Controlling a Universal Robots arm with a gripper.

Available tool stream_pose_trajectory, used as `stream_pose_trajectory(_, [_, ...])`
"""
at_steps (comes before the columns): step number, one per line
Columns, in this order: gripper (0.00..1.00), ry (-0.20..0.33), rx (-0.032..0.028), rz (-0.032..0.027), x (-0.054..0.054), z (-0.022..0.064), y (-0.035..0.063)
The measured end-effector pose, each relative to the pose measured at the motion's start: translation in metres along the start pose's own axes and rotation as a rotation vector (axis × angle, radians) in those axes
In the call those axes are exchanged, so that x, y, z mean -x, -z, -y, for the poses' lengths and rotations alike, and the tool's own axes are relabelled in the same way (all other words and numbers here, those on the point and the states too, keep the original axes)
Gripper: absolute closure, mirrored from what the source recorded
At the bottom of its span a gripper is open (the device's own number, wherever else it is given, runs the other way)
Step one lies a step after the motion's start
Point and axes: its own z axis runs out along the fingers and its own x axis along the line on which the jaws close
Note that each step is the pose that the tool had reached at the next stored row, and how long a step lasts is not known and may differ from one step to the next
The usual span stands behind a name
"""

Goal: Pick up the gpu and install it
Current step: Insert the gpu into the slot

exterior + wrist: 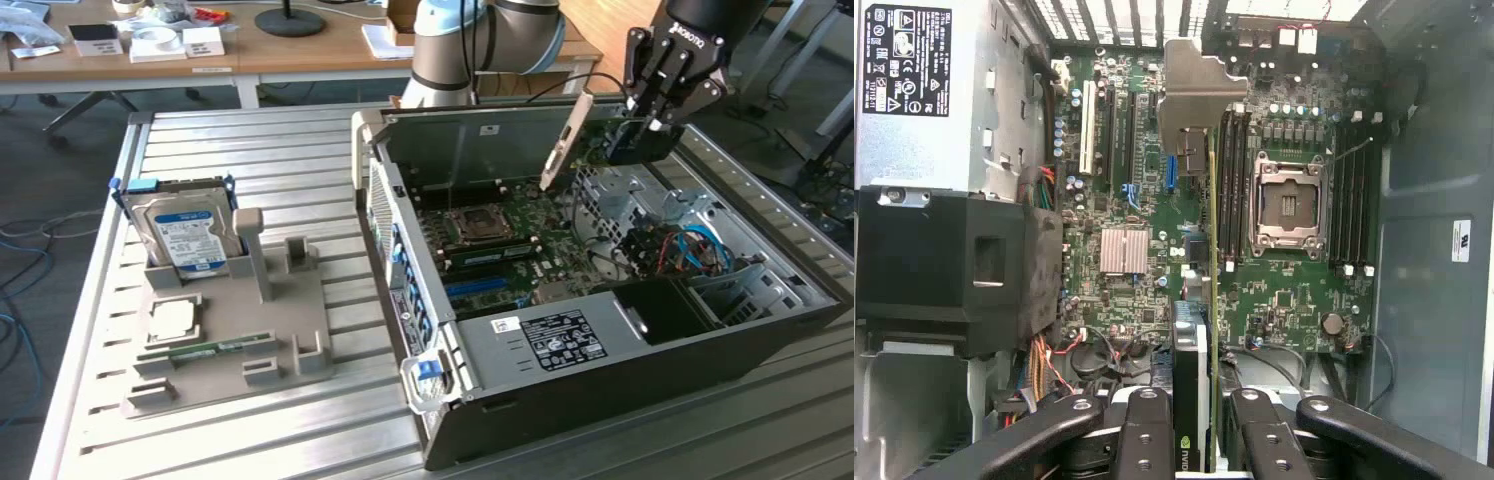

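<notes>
- The pick-up looks done. The jaws are clenched on the gpu (630,148), and in the wrist view a dark finger (1144,440) shows on either side of the card.
- The gpu hangs in the air over the open computer case (601,370), on the exterior view's right. It stands on edge, and its silver bracket (569,138) slopes down toward the motherboard (521,240).
- I'd say the step in hand is carrying the card into place for installing. It touches nothing in the case and sits in no slot.
- From the wrist view the card's thin edge runs across the board beside the memory sockets (1232,180), and the expansion slots (1122,130) lie off to one side of it. With the card held this high, I can't tell how far off the line really is.
- In my judgement, seating it calls for three things: the card's bottom edge square over a slot, the bracket at the case's rear wall, and a straight, even press down.
- A tilted card could catch on the parts around the slot.
- The hard drive (187,230) and the green memory stick (207,350) sit in their grey holder (287,330) on the table (240,150), well apart from the case.
</notes>
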Motion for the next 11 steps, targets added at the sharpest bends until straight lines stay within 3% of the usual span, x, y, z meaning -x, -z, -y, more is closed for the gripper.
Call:
stream_pose_trajectory(8, [0.73,0.0,-0.0008,0.0006,0.0,0.0,-0.0001])
stream_pose_trajectory(10, [0.73,0.001,-0.0108,0.0056,0.0001,-0.0006,-0.0001])
stream_pose_trajectory(11, [0.73,0.001,-0.0202,0.0102,0.0001,-0.0014,-0.0001])
